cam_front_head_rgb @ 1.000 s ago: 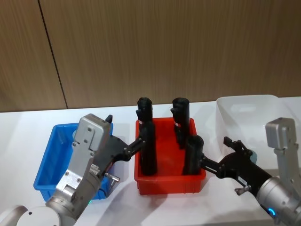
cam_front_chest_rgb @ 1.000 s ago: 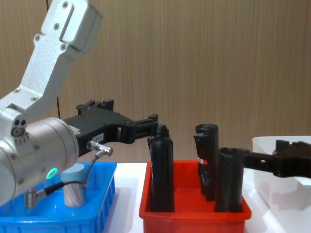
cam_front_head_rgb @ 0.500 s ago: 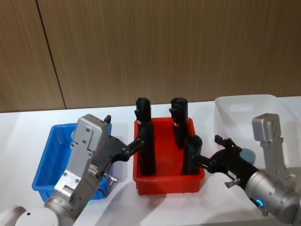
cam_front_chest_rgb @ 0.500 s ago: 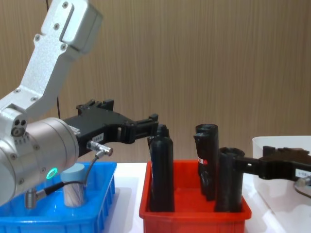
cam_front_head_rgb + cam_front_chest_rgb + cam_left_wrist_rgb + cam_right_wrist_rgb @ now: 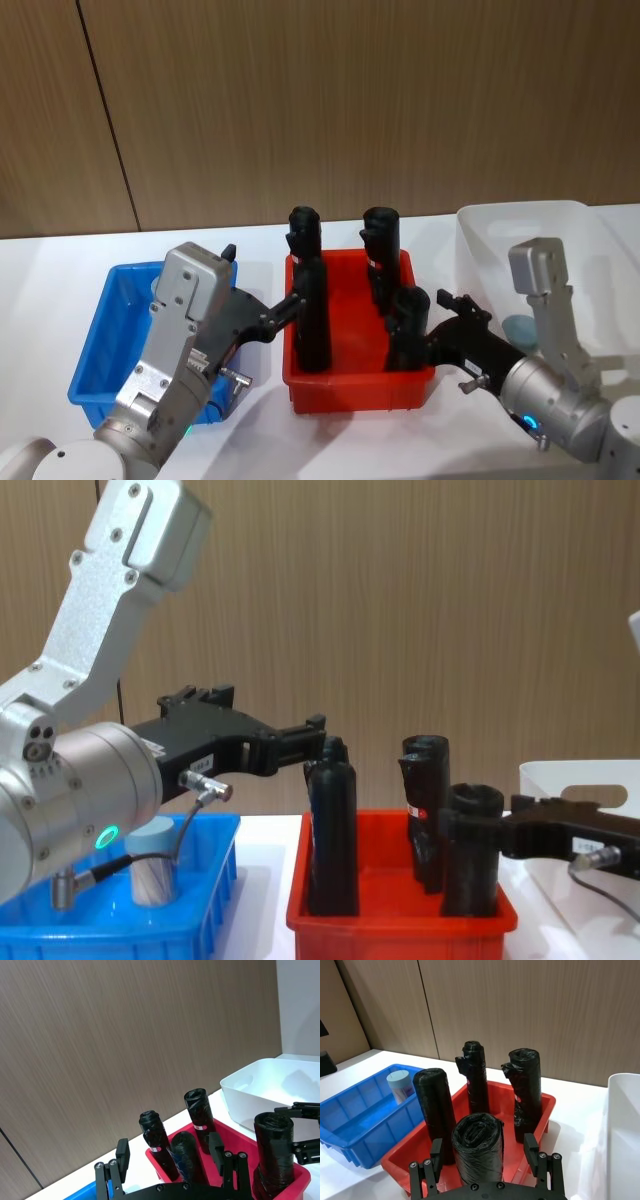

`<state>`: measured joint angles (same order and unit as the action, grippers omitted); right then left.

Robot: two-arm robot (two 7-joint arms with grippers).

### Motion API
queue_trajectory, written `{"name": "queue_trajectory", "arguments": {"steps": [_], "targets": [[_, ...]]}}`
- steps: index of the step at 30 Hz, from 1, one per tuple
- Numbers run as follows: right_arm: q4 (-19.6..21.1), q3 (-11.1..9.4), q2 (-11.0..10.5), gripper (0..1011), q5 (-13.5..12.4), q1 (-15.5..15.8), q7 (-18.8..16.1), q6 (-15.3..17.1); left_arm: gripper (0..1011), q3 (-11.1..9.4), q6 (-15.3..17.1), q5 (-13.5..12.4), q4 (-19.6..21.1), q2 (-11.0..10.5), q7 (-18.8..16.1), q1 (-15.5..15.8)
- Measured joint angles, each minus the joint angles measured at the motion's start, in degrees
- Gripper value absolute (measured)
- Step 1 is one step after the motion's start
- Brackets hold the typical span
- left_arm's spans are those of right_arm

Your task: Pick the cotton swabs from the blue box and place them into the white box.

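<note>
While one clear, blue-lidded cotton swab jar (image 5: 400, 1086) stands upright in the bright blue ribbed bin (image 5: 100, 350), the empty, open left tool (image 5: 318, 738) stays still.

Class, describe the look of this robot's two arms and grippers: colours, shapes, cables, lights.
Both arms have silver-grey rounded metal housings. The left gripper and right gripper are black with slim fingers. A thin cable with a metal plug hangs beside each wrist. A green light ring glows on the left arm, a blue-green one on the right.

A robot test bench, lab-like — a plain white tabletop (image 5: 60, 270) against brown wood-grain wall panels (image 5: 350, 100), with sorting bins — blue, red, white.
</note>
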<state>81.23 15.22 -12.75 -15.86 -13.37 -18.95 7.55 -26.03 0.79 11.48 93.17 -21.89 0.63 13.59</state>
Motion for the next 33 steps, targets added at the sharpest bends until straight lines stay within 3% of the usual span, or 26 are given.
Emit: {"name": "queue_trajectory", "arguments": {"steps": [6, 11, 19, 20, 25, 33], "targets": [[-2.05, 0.41, 0.81, 1002, 0.41, -1.33, -0.85, 0.31, 1004, 0.0, 0.0, 0.0, 0.0, 0.0, 0.0, 0.0], [-3.29, 0.66, 1.28, 907, 0.61, -2.15, -1.34, 0.43, 1004, 0.0, 0.0, 0.0, 0.0, 0.0, 0.0, 0.0], [-4.77, 0.91, 1.83, 677, 0.7, -3.17, -1.88, 0.57, 1004, 0.0, 0.0, 0.0, 0.0, 0.0, 0.0, 0.0], [-4.87, 0.93, 1.87, 609, 0.7, -3.26, -1.92, 0.6, 1004, 0.0, 0.0, 0.0, 0.0, 0.0, 0.0, 0.0], [-4.88, 0.99, 1.95, 499, 0.44, -3.38, -2.12, 0.83, 1004, 0.0, 0.0, 0.0, 0.0, 0.0, 0.0, 0.0], [-3.42, 1.02, 1.89, 445, -0.07, -3.29, -2.16, 1.17, 1004, 0.0, 0.0, 0.0, 0.0, 0.0, 0.0, 0.0]]}}
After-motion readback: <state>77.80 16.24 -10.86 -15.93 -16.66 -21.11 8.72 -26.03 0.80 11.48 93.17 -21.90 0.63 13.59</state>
